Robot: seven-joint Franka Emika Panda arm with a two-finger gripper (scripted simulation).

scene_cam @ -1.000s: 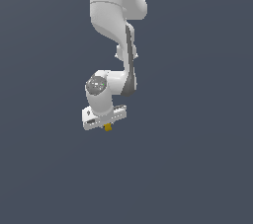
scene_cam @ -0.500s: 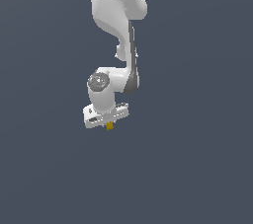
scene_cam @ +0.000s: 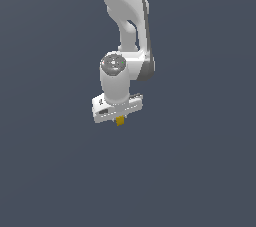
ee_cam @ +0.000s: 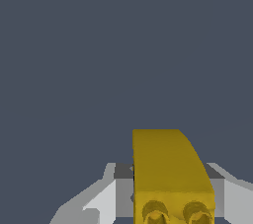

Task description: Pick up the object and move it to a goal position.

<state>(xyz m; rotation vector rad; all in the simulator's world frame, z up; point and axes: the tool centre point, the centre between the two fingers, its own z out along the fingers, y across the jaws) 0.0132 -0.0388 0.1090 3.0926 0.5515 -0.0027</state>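
in the exterior view the yellow object [scene_cam: 120,120] peeks out just beneath my jaws, while the wrist view shows them pinching the object [ee_cam: 168,168] from both sides, so the pickup looks done and the carry to the goal remains

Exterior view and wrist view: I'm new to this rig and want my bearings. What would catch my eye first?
The white arm hangs down the middle of the exterior view against plain grey. At its lower end the pincer grips a small mustard-yellow piece that peeks out below it. In the wrist view that piece looms large between the grey fingers.
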